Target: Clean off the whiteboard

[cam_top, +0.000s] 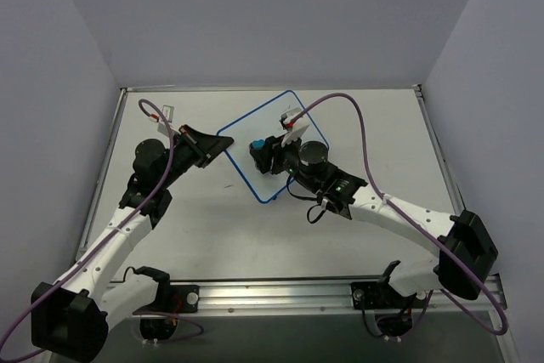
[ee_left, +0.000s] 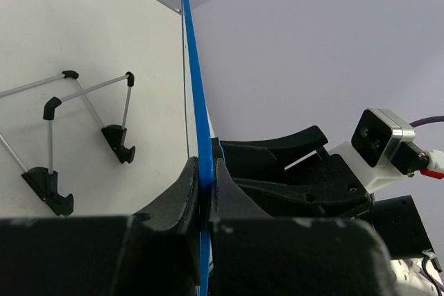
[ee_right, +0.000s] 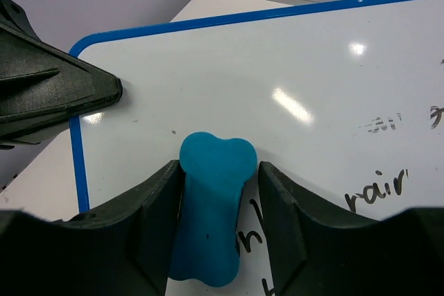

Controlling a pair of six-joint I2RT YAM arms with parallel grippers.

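The whiteboard (cam_top: 255,127) lies turned like a diamond at the table's middle, white with a thin blue rim. My left gripper (cam_top: 223,144) is shut on its left corner; in the left wrist view the blue edge (ee_left: 194,81) runs between the closed fingers (ee_left: 206,171). A blue bone-shaped eraser (ee_right: 208,213) rests on the board (ee_right: 277,67) between the fingers of my right gripper (ee_right: 220,168). The left finger touches it and a gap shows at the right finger, so the gripper is open. Black handwriting (ee_right: 378,192) shows at the lower right. From above, the eraser (cam_top: 257,145) sits near the board's left part.
A wire stand with black feet (ee_left: 83,136) lies on the table below the board, seen only in the left wrist view. The left gripper's tip (ee_right: 55,88) reaches over the board's corner. Grey walls enclose the table on three sides.
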